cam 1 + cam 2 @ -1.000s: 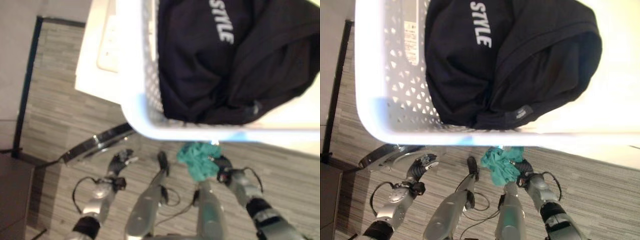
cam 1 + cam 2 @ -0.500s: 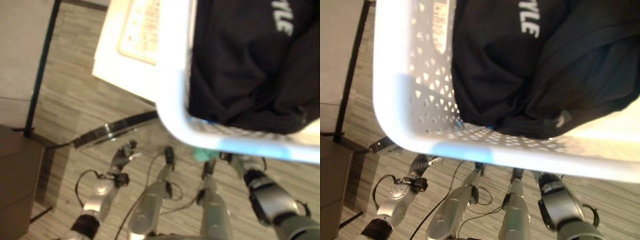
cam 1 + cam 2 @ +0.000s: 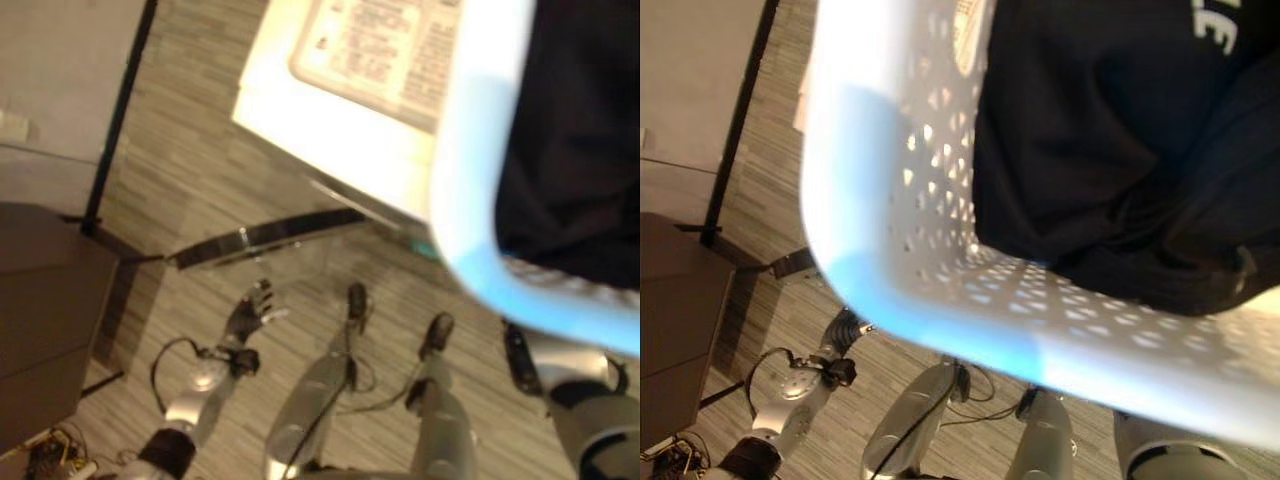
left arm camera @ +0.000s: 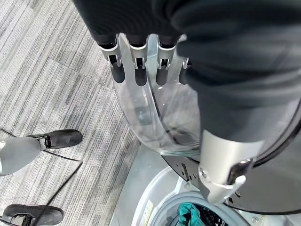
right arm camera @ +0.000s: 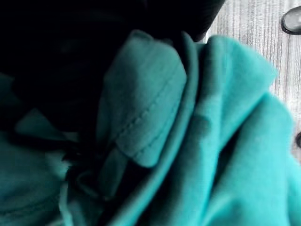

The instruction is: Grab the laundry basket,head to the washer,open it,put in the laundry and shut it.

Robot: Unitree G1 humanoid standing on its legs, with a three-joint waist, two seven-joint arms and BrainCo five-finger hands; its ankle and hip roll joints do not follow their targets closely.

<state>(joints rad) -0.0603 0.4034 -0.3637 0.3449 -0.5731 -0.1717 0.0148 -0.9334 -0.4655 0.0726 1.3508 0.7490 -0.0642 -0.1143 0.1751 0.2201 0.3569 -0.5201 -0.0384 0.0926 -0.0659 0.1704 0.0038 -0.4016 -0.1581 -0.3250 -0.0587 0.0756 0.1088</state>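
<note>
The white laundry basket (image 3: 890, 230) stands on top of the white washer (image 3: 330, 130) and holds a black garment (image 3: 1110, 150). The washer's round door (image 3: 265, 235) hangs open, its glass bowl (image 4: 160, 122) close past my left hand's straight fingers (image 4: 136, 70). My left hand (image 3: 250, 315) is open beside the door and holds nothing. A teal cloth (image 5: 188, 141) is bunched tight against my right hand. A bit of teal cloth (image 4: 188, 214) shows in the drum opening. My right forearm (image 3: 580, 385) reaches in under the basket's rim, which hides the hand.
A dark brown cabinet (image 3: 40, 310) stands on the left, close to the open door. A dark strip (image 3: 120, 110) runs along the base of the wall behind it. The floor (image 4: 42, 94) is grey striped planks.
The whole picture has shifted, so the camera moved. My right hand with the teal cloth has gone forward out of sight behind the basket's rim. My left hand stays by the door.
</note>
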